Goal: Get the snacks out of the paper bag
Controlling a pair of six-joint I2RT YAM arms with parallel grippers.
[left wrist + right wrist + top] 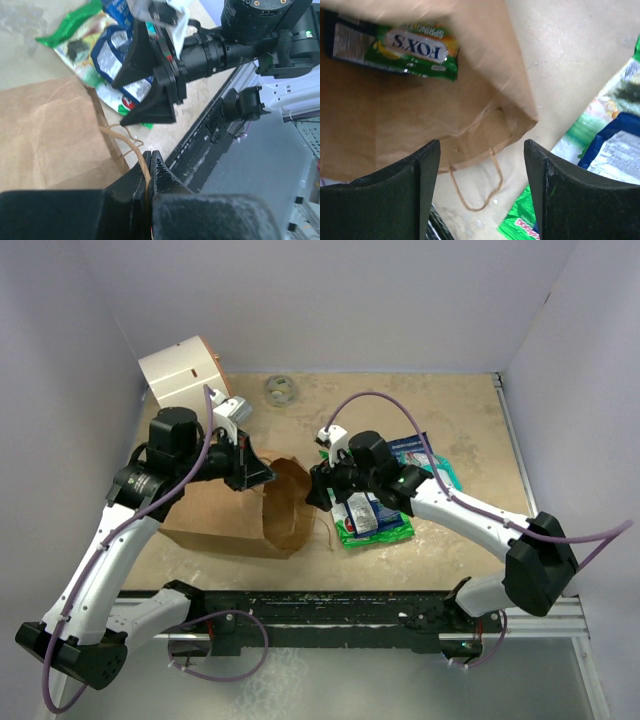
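Observation:
The brown paper bag (225, 515) lies on its side with its mouth facing right. My left gripper (262, 475) is shut on the bag's upper twine handle (146, 167) and holds the mouth up. My right gripper (318, 488) is open and empty at the bag's mouth. In the right wrist view its gripper (482, 150) looks into the bag (485, 90), where a green-and-yellow snack packet (415, 50) lies deep inside. Several snack packets (375, 515) lie in a pile on the table right of the bag. They also show in the left wrist view (107, 55) and the right wrist view (615, 150).
A white cylinder with an orange rim (180, 370) lies at the back left. A small grey ring (281, 390) sits near the back wall. The bag's lower twine handle (475, 195) lies on the table. The black rail (330, 605) runs along the near edge.

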